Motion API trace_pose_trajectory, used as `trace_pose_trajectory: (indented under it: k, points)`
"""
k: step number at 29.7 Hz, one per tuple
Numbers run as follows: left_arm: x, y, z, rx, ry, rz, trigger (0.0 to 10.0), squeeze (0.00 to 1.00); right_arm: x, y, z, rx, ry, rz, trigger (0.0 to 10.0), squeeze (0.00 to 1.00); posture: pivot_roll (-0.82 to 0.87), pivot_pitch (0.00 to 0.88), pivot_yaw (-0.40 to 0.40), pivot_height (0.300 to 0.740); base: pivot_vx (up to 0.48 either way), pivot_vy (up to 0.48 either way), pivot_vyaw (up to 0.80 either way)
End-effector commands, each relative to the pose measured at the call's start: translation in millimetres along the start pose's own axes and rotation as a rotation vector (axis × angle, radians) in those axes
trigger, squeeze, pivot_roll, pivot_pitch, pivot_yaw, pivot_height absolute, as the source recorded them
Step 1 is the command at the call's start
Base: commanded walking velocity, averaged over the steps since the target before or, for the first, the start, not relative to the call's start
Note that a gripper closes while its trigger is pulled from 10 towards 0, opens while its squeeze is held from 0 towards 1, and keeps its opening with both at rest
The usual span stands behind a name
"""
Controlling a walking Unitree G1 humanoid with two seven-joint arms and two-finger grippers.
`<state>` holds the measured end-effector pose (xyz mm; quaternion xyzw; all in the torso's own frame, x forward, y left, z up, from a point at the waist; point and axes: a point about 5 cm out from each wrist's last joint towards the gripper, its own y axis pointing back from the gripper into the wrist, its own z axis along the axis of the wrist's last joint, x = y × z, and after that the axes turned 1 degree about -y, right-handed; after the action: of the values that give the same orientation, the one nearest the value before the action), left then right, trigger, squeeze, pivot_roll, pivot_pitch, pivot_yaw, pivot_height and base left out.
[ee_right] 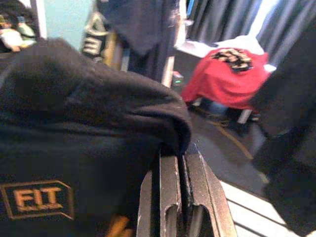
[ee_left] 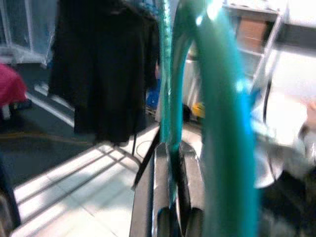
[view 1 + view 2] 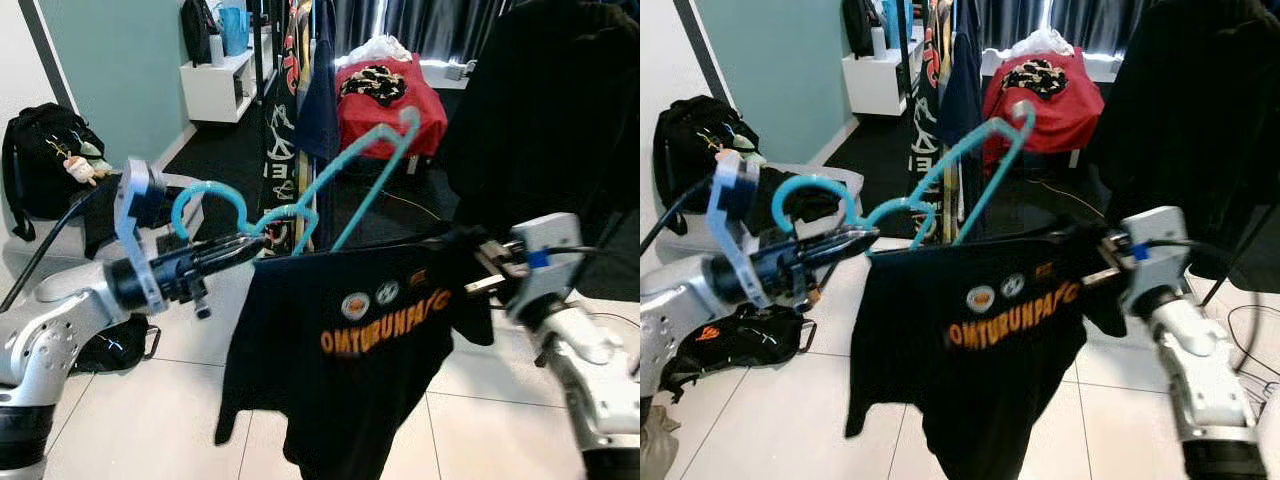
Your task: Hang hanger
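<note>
A teal plastic hanger (image 3: pixel 345 185) is tilted, its hook (image 3: pixel 205 195) curling over my left gripper (image 3: pixel 252 243). That gripper is shut on the hanger's neck, and in the left wrist view the teal bar (image 2: pixel 224 123) runs between the black fingers (image 2: pixel 148 192). A black T-shirt (image 3: pixel 350 350) with orange lettering hangs below the hanger in front of me. My right gripper (image 1: pixel 180 152) is shut on the shirt's shoulder fabric (image 1: pixel 89 108), at the shirt's upper right corner (image 3: pixel 462 250). The hanger's right arm (image 3: pixel 385 165) sticks up above the shirt, outside the cloth.
A clothes rack with hanging garments (image 3: pixel 305 90) stands straight ahead. A large black garment (image 3: pixel 560 120) hangs at the right. Behind are a red-covered bed (image 3: pixel 395 95) and a white shelf (image 3: pixel 220 85). A black backpack (image 3: pixel 45 150) sits on a grey bench at the left, and a dark bag (image 3: pixel 115 345) lies on the tile floor.
</note>
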<state>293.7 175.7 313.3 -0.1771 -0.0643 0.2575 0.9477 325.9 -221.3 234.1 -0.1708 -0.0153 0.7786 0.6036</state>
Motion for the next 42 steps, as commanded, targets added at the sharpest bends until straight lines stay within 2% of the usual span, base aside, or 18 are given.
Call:
trace_pose_trajectory:
  k: [1,2,3,4,5,6,7,8,13,15,18,22,28,32,35,39,40,42]
  points:
    - [-3.2,-6.4,3.8,-0.05,0.04,0.011,10.0,0.0,15.0,-3.9,1.0,-0.003,-0.003,0.041,0.0,0.0,-0.06,0.19,-0.001,0.74,0.0,0.0,0.0]
    - [-4.2,-17.8,2.7,-0.103,0.111,0.048,10.0,0.0,38.7,-12.1,1.7,-0.017,-0.026,0.109,0.0,0.0,-0.05,0.19,0.002,0.74,0.0,0.0,0.0]
    - [-4.2,-17.8,2.7,-0.103,0.111,0.048,10.0,0.0,38.7,-12.1,1.7,-0.017,-0.026,0.109,0.0,0.0,-0.05,0.19,0.002,0.74,0.0,0.0,0.0]
    - [-6.3,-31.6,0.3,-0.14,0.149,0.083,10.0,0.0,67.7,-23.6,3.9,-0.036,-0.076,0.176,0.0,0.0,-0.05,0.186,-0.002,0.74,0.0,0.0,0.0]
    - [-6.3,-31.6,0.3,-0.14,0.149,0.083,10.0,0.0,67.7,-23.6,3.9,-0.036,-0.076,0.176,0.0,0.0,-0.05,0.186,-0.002,0.74,0.0,0.0,0.0]
    - [-8.3,-48.8,-4.6,-0.16,0.153,0.134,10.0,0.0,106.0,-39.7,8.8,-0.059,-0.131,0.248,0.0,0.0,-0.05,0.183,-0.005,0.74,0.0,0.0,0.0]
    - [-8.3,-48.8,-4.6,-0.16,0.153,0.134,10.0,0.0,106.0,-39.7,8.8,-0.059,-0.131,0.248,0.0,0.0,-0.05,0.183,-0.005,0.74,0.0,0.0,0.0]
    - [-7.2,-55.7,-11.3,-0.149,0.15,0.195,10.0,0.0,131.2,-48.3,14.2,-0.08,-0.163,0.313,0.0,0.0,-0.05,0.18,-0.008,0.74,0.0,0.0,0.0]
    - [0.1,-51.5,-20.4,-0.152,0.166,0.401,10.0,0.0,170.9,-47.8,25.8,-0.113,-0.202,0.456,0.0,0.0,-0.04,0.18,-0.025,0.74,0.0,0.0,0.0]
    - [7.4,-46.5,-17.1,-0.163,0.159,0.477,10.0,0.0,169.8,-44.0,26.2,-0.114,-0.202,0.463,0.0,0.0,-0.04,0.18,-0.027,0.74,0.0,0.0,0.0]
    - [34.8,-20.1,-3.8,-0.078,-0.151,0.729,10.0,0.0,142.6,-22.1,20.8,-0.089,-0.177,0.436,0.0,0.0,-0.05,0.182,-0.03,0.74,0.0,0.0,0.0]
    - [40.8,-5.6,0.4,-0.008,-0.333,0.779,10.0,0.0,115.8,-2.1,13.6,-0.046,-0.14,0.372,0.0,0.0,-0.07,0.178,-0.027,0.74,0.0,0.0,0.0]
    - [35.3,2.0,-1.8,0.03,-0.29,0.696,10.0,0.0,95.4,19.0,6.5,0.001,-0.113,0.318,0.0,0.0,-0.07,0.178,-0.022,0.74,0.0,0.0,0.0]
    - [17.0,21.0,-39.2,0.325,-0.437,0.546,10.0,0.0,51.2,35.3,-5.2,0.068,-0.038,0.065,0.0,0.0,-0.07,0.181,-0.001,0.74,0.0,0.0,0.0]
    - [9.0,32.9,-68.3,0.418,-0.348,0.587,10.0,0.0,37.5,26.3,2.5,0.042,-0.029,-0.091,0.0,0.0,-0.06,0.183,0.0,0.74,0.0,0.0,0.0]
    - [8.2,37.6,-90.7,0.412,-0.302,0.709,10.0,0.0,33.6,15.1,7.9,0.02,-0.01,-0.193,0.0,0.0,-0.06,0.184,-0.006,0.74,0.0,0.0,0.0]
    - [9.0,36.2,-93.5,0.394,-0.295,0.748,10.0,0.0,34.4,11.8,9.3,0.013,-0.016,-0.199,2.9,0.0,-0.07,0.184,-0.014,0.74,0.0,0.0,0.0]
    - [9.6,33.9,-94.7,0.373,-0.288,0.782,10.0,0.0,35.3,9.1,10.9,0.007,-0.026,-0.2,2.9,0.0,-0.07,0.184,-0.017,0.74,0.0,0.0,0.0]
